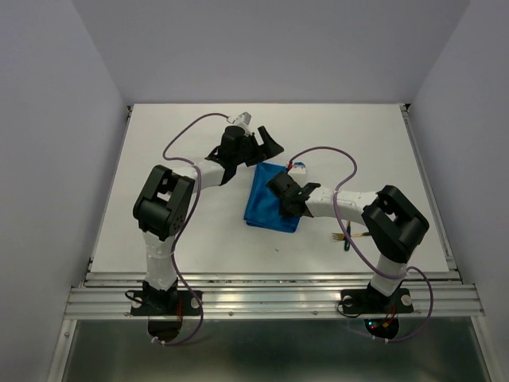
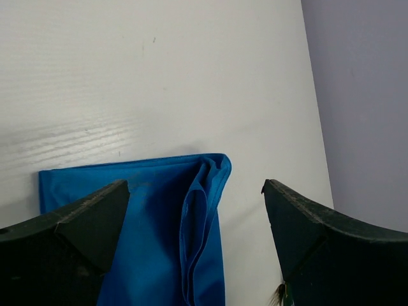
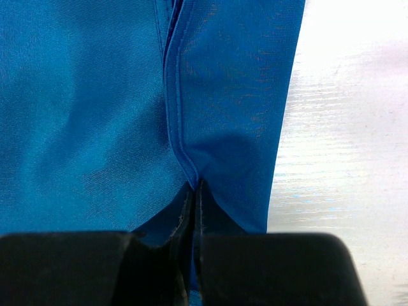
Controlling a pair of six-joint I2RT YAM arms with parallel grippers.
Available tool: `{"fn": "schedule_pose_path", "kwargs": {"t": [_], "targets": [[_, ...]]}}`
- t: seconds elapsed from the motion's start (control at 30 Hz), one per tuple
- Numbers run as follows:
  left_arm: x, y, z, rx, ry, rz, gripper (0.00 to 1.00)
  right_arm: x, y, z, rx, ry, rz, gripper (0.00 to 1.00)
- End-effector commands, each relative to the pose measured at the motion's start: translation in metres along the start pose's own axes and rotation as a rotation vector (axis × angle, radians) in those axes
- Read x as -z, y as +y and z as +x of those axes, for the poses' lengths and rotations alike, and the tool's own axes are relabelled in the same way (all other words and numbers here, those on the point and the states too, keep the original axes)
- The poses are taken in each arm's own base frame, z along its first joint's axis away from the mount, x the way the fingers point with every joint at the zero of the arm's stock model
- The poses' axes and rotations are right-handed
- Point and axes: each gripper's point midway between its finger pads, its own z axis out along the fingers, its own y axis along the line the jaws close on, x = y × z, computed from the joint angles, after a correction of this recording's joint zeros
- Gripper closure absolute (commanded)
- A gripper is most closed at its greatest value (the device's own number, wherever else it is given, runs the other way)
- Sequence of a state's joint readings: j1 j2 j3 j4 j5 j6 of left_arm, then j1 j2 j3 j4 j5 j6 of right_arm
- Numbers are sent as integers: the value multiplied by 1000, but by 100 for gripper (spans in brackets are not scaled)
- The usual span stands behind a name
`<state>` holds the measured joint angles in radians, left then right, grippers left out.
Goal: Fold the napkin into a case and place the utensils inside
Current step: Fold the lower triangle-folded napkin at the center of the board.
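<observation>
The blue napkin lies folded into a narrow flat case shape mid-table, its layered fold edges showing in the left wrist view. My left gripper hovers over the napkin's far end, jaws wide open with nothing between them. My right gripper sits low on the napkin's right side and is shut on the hem of a top fold of the cloth. The utensils, gold heads on dark handles, lie on the table beside the right arm, outside the napkin.
The white table is bounded by lavender walls left, right and back, with a metal rail at the near edge. Purple cables loop above both arms.
</observation>
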<state>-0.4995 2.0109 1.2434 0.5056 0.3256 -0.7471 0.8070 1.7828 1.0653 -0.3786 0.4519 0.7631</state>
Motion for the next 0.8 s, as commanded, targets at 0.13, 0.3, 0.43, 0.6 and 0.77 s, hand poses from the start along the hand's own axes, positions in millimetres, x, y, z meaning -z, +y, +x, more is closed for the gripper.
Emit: {"fn": "schedule_pose_path", "kwargs": {"t": [0.13, 0.3, 0.43, 0.6, 0.77], "targets": [[38, -16, -33, -122, -100, -33, 30, -5, -8, 23, 50, 56, 14, 99], [45, 1, -8, -130, -44, -58, 80, -3, -6, 21, 59, 55, 2, 99], [52, 16, 21, -145, 23, -96, 100, -2, -7, 20, 65, 54, 3, 99], [59, 29, 53, -153, 96, -144, 100, -3, -8, 19, 75, 49, 9, 99], [70, 39, 81, -154, 133, -180, 100, -1, -9, 17, 81, 39, 11, 99]]}}
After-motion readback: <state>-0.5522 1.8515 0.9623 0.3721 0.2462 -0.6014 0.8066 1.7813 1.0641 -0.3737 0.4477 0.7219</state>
